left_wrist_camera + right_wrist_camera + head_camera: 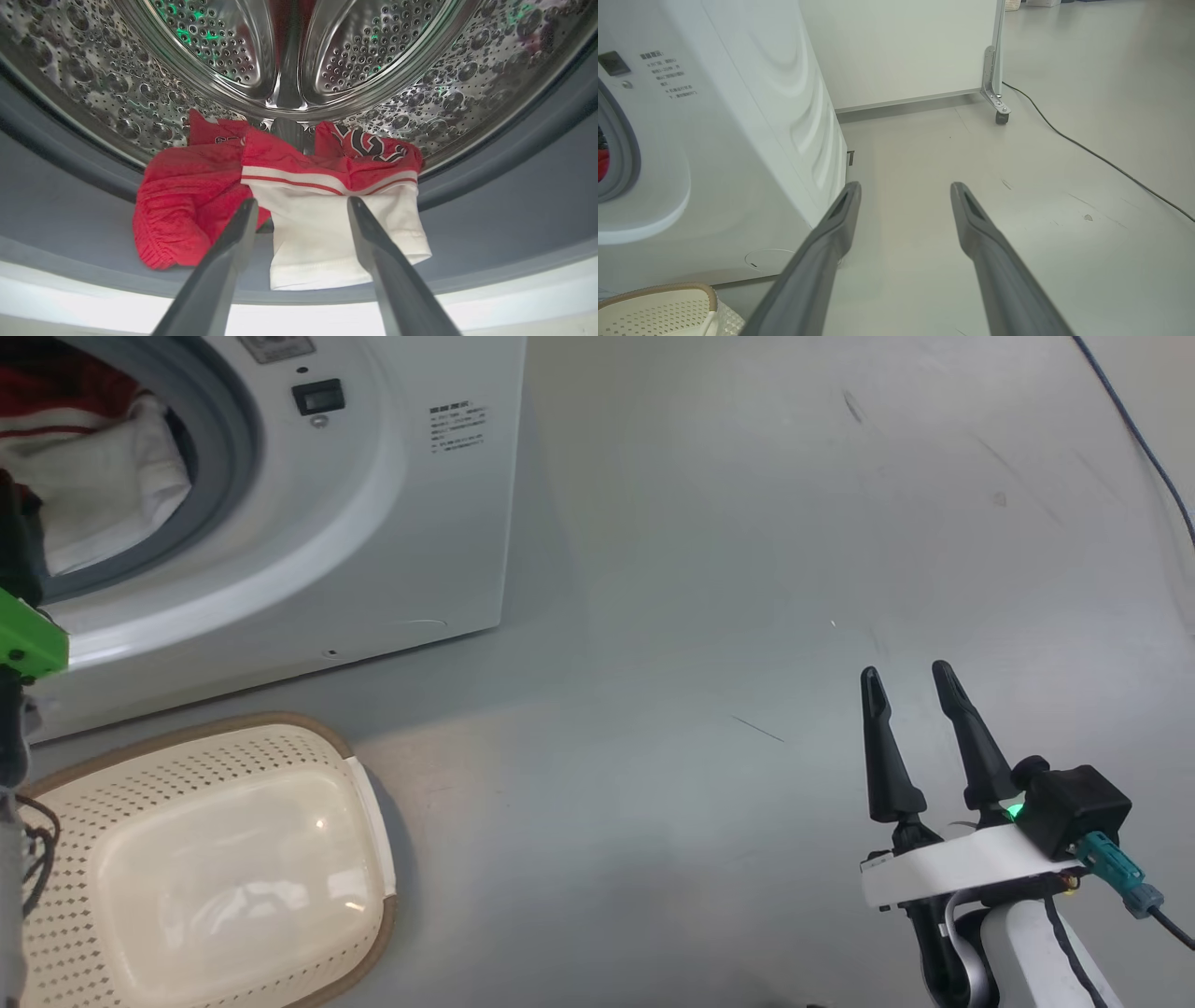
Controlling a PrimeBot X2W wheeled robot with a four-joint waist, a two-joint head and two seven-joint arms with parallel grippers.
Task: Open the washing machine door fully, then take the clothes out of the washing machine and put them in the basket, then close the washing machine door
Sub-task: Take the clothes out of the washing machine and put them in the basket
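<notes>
Washer (401,523) mouth exposed, upper left of head view; door step looks done. Clothes (299,200) heaped at drum lip, centre of left wrist view. Left gripper (302,202) spread wide before them, holding nothing. Right gripper (906,672) spread, lower right, holding nothing. Basket (215,859), lower left, has no clothes. Unloading and closing remain.

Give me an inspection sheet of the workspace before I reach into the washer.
Surface: grey scuffed floor, lightly marked.
Job's things: big white front-loading washing machine, opening uncovered; red-and-white fabric clothes lie at the drum's front, white panel draped over the grey rubber ring; cream perforated plastic basket on the floor before the washer, empty.
Clutter: nothing seen.
Grippers: left gripper open, fingers pointing at the clothes, contact unclear; right gripper open, holding nothing, above the floor.
Cables: dark cable runs across the floor to the washer's right.
Surroundings: white wheeled partition panel behind the washer.
</notes>
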